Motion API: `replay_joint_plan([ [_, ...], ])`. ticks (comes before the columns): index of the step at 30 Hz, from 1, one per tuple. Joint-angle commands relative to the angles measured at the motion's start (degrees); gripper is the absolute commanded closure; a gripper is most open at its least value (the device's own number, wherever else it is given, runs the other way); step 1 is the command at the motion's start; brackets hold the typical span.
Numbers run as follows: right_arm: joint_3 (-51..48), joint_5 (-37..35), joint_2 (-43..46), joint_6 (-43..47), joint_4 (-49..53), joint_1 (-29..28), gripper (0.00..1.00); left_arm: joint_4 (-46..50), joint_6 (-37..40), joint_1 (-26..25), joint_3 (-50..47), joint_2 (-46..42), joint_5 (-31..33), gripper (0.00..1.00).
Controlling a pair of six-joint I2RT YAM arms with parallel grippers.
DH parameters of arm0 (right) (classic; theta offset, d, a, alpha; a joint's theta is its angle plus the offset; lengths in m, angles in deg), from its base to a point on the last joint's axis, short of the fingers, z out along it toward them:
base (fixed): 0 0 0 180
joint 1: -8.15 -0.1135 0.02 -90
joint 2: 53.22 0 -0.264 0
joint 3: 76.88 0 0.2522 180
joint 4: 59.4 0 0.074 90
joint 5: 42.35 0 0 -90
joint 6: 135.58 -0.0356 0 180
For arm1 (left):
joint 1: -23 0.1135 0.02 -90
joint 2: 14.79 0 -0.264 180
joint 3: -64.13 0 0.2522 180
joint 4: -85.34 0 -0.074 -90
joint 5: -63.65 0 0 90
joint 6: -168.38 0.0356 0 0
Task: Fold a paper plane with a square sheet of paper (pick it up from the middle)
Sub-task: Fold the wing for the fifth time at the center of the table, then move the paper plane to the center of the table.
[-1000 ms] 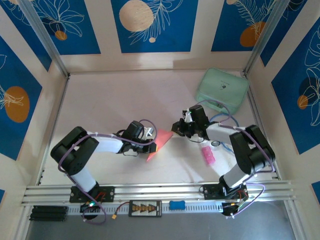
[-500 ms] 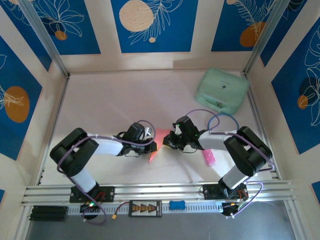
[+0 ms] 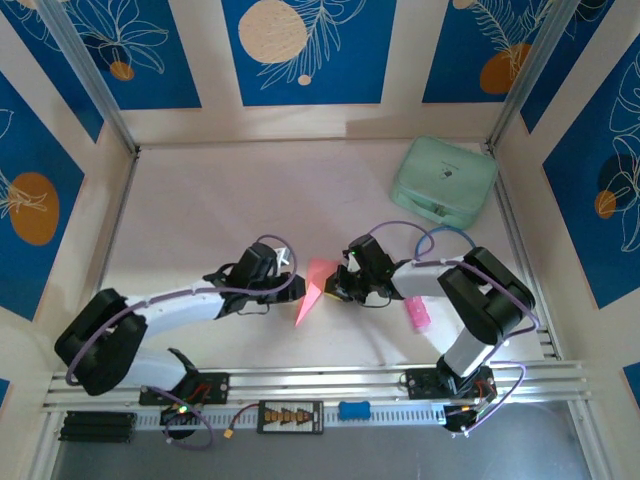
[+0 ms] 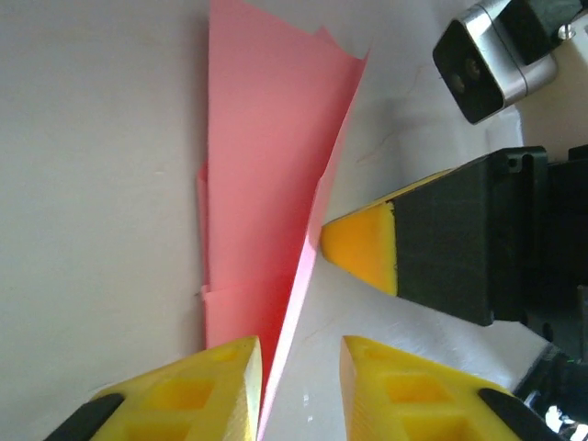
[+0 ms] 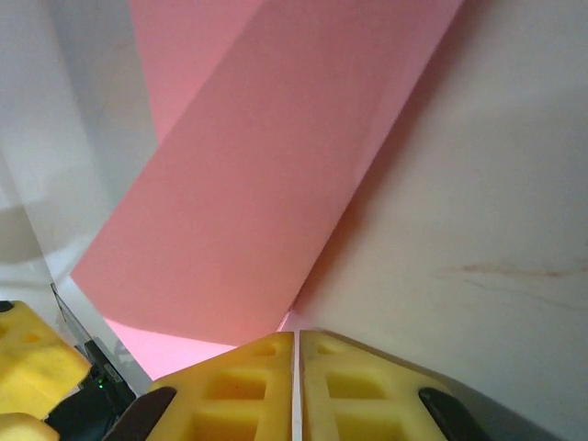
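Top view bright, even, diffuse light from above; soft faint shadows on desk (image 3: 200, 200). Wrist views sharp mid-frame; yellow tool fingers (image 5: 239, 386) at bottom edge blurred. Grey shadow, upper left of right wrist view.

left claw (image 4: 299, 356) parted, right claw (image 5: 296, 340) closed

Paper plane (image 3: 313, 289) lies mid-frame on the table (image 3: 220, 200).
Left gripper (image 3: 298, 287) is just left of it, right gripper (image 3: 337, 288) just right; a case (image 3: 444, 182) sits upper right.
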Motion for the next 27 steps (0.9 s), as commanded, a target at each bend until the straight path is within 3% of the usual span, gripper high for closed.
replay_joint_plan([
  [1,0.2,-1.8,3.3,-0.3,2.5,-0.8,0.88,7.0,4.9,2.1,0.8,-0.9,1.0,0.69],
  [10,0.3,-1.5,4.7,-0.7,3.5,-1.8,0.88,0.2,6.7,6.5,1.6,8.5,-16.0,0.68],
  [27,-3.0,1.6,2.1,-3.6,-2.0,-4.7,0.88,2.1,9.1,6.5,5.4,15.1,-21.4,0.72],
])
